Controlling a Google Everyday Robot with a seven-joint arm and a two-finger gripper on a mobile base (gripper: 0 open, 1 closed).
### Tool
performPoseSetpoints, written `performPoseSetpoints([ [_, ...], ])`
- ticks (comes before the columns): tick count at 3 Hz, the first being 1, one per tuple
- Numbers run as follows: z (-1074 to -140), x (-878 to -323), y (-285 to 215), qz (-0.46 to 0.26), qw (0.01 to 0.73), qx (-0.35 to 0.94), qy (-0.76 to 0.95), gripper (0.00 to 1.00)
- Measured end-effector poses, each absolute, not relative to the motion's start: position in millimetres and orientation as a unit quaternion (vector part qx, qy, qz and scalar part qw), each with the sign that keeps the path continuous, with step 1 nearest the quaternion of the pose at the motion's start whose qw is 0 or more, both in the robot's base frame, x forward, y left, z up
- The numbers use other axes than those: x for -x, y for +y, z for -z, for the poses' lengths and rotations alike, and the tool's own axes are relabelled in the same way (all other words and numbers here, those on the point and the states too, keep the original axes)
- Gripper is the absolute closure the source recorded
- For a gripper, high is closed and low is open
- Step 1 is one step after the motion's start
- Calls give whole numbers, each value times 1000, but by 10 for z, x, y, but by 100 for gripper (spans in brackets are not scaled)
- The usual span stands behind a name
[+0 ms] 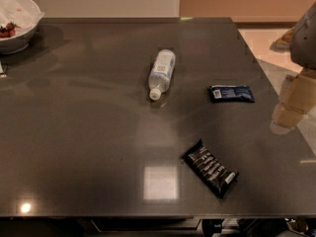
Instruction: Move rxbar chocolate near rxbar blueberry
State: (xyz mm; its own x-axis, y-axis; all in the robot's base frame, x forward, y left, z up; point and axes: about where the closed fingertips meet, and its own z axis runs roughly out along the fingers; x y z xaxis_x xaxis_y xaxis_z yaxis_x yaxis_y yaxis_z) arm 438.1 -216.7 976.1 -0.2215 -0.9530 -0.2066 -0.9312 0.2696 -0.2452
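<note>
- Camera view, nearest: the rxbar chocolate (pixel 210 168) lies diagonally on the dark table (pixel 74 132).
- Farther back, well apart: the rxbar blueberry (pixel 231 93) (a water bottle (pixel 162 73) lies on its side beyond, leftward).
- Far right edge: my gripper (pixel 307 36), off the table; spread or closed, I cannot tell.

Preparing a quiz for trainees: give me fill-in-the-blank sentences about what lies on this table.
In this view, the blue bar lies to the ___ of the bottle.
The bottle lies on its ___.
The black bar carries lettering in ___.
The bowl stands at the table's far ___ corner.
The gripper is in view.
Missing words: right, side, white, left.
</note>
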Motion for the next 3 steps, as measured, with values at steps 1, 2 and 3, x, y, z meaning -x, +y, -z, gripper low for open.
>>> performPoseSetpoints([
  [1,-9761,-4381,-2167,34,159,603,781,0],
  [2,-9759,-4374,-2135,29,159,614,772,0],
  [3,-9613,-4296,-2015,2,157,636,755,0],
])
